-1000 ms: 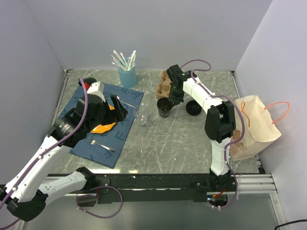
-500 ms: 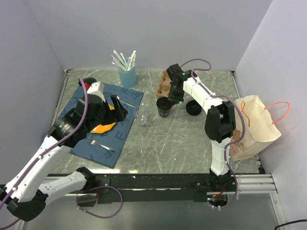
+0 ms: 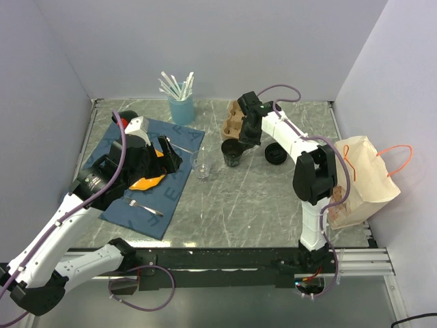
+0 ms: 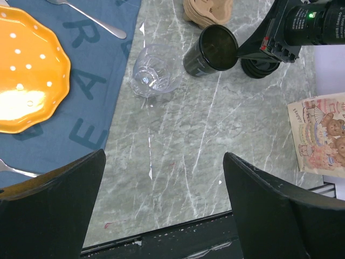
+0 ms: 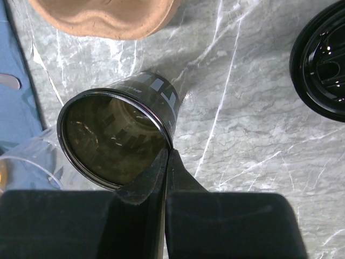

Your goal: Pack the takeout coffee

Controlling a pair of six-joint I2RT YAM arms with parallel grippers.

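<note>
The takeout coffee (image 5: 116, 135) stands upright on the marble table (image 3: 273, 205), near the far edge. It is just in front of the cardboard cup carrier (image 3: 233, 120), with the clear glass (image 3: 201, 167) beside it on the left. Its mouth is open. The round black lid (image 5: 323, 59) lies apart on the table to its right, so I judge the cup not ready for packing.

My right gripper (image 5: 165, 162) is pressed together on the rim, 1 finger inside the mouth and 1 outside, pinching only the thin wall. My left gripper (image 4: 164, 162) hangs spread wide over the near table, holding nothing.

I expect the cup to be light and thin-walled. It would be stiff at the rolled rim but quick to buckle lower down, and the glossy side would be slippery. I cannot tell whether it holds liquid, so I would keep it level. A rim pinch lets it swing, and a hold across the body just under the rim would be steadier. The paper bag (image 3: 362, 181) lies well apart on the right.
</note>
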